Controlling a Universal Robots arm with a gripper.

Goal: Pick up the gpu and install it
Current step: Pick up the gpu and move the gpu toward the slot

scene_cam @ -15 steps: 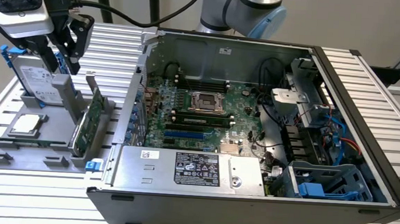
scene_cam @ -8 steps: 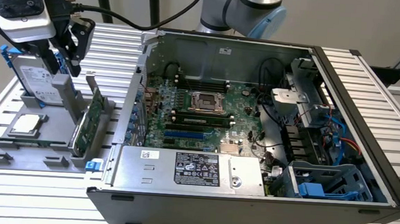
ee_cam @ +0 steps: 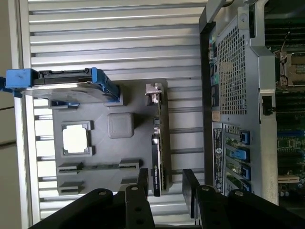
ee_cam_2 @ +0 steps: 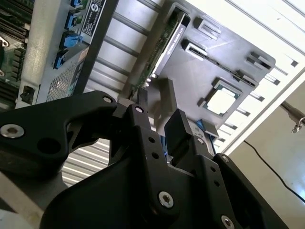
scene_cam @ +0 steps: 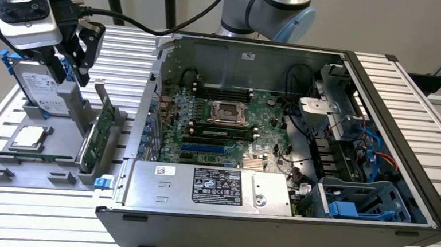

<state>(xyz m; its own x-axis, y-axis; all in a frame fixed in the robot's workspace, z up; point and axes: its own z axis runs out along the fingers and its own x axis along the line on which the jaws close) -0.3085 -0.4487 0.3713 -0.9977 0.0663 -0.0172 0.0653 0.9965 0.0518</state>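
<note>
The gpu (scene_cam: 100, 134) stands on its long edge in a slot of the grey holder (scene_cam: 45, 167), beside the open computer case (scene_cam: 175, 52). From above in the first wrist view it is a thin dark strip (ee_cam: 159, 143) with its silver bracket at one end. My gripper (scene_cam: 69, 71) hangs above the holder, over the gpu's far end, and is open. In the first wrist view its two black fingers (ee_cam: 142, 183) stand either side of the card's end with nothing gripped. The second wrist view has the gripper (ee_cam_2: 157, 125) above the green card edge (ee_cam_2: 164, 45).
A silver hard drive with blue rails (scene_cam: 43, 87) stands in the holder next to the gpu, close to my gripper. A square silver processor chip (scene_cam: 32, 136) lies flat in the holder. The case's motherboard (scene_cam: 220, 120) lies exposed, with blue slots (scene_cam: 203, 148) near the power supply (scene_cam: 209, 187).
</note>
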